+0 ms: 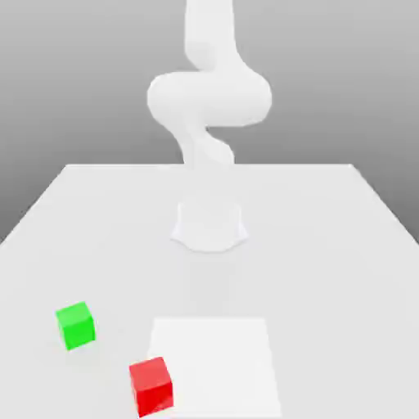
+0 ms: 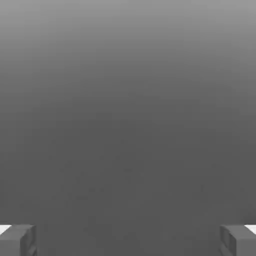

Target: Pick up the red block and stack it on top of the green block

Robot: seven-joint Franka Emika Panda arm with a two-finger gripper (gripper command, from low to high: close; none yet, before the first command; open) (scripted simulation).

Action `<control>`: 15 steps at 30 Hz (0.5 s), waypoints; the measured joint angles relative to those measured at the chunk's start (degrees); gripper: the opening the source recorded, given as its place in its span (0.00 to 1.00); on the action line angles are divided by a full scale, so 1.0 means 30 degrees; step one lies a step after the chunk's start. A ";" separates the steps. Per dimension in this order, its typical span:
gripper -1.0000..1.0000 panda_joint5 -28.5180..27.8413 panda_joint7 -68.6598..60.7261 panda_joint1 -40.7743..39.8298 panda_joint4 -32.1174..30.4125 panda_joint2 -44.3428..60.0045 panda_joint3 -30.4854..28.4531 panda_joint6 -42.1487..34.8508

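We find the white arm (image 1: 209, 98) standing at the far middle of the pale worktop (image 1: 327, 245), rising from a round base (image 1: 209, 225) and folding over itself above it.

In the hand view, the hand (image 2: 128, 240) shows its two grey fingertips (image 2: 17, 240) at opposite edges of the frame, spread wide apart with nothing between them. Behind them we see a plain grey surface; neither block appears there.

In the exterior view, the red block (image 1: 151, 385) sits on the worktop at the near edge, toward the exterior view's left of centre. It rests flat, turned slightly, with one flat side mostly towards the camera. Its right side touches or overlaps the left edge of a brighter white square patch (image 1: 217, 364) marked on the worktop; we cannot tell which.

The green block (image 1: 75, 324) sits flat on the worktop further to the exterior view's left and a little farther back than the red block. The two blocks are near each other but apart, with bare worktop between them. Both blocks lie well clear of the arm's base.
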 joint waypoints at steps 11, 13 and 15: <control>0.50 0.0733 -0.4878 0.0988 -0.1363 0.7718 -0.2228 0.2925; 0.50 0.0935 -0.5803 0.1103 -0.1606 0.9105 -0.2573 0.3445; 0.50 0.1176 -0.6753 0.1126 -0.1850 1.0496 -0.2820 0.3970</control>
